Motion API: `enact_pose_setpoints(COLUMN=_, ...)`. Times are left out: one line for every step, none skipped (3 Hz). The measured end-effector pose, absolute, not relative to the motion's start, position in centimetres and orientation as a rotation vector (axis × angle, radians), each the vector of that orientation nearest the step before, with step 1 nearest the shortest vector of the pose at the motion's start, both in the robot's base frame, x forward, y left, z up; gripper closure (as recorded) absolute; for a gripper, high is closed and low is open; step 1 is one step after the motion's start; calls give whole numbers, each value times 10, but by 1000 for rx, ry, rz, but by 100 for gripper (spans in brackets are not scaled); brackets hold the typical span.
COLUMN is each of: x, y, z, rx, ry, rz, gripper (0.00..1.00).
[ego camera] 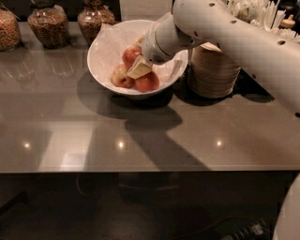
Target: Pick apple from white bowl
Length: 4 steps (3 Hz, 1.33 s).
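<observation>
The white bowl [105, 56] stands at the back of the grey counter, lined with crumpled white paper. It holds three apples: the deep red apple [130, 55] at the back, a paler yellow-pink apple [120, 76] at the front left, and an orange-red apple [148, 82] at the front right. My gripper [139, 69] reaches down into the bowl from the right. Its cream tip sits among the apples, just in front of the deep red apple and partly covering it.
A stack of small cream disposable bowls [213, 70] stands right of the white bowl, under my arm. Glass jars of dry food [47, 26] line the back left. A cup of white cutlery [255, 11] is at the back right.
</observation>
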State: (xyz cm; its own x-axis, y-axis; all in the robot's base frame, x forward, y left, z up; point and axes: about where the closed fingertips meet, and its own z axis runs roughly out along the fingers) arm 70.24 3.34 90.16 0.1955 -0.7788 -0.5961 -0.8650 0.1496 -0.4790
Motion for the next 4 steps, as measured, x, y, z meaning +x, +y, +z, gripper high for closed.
enact_pose_setpoints(x=701, y=31, z=905, rx=-1632, ry=1585, rz=124, gripper=78)
enact_pose_setpoints(x=696, y=23, z=922, rx=-1618, ry=1562, rz=115, gripper=99)
enact_pose_setpoints(x=684, y=12, z=947, rx=-1577, ry=1502, rz=154, gripper=100)
enact_pose_setpoints(x=659, y=-1, z=971, rx=-1560, ry=1409, rz=251, gripper=100)
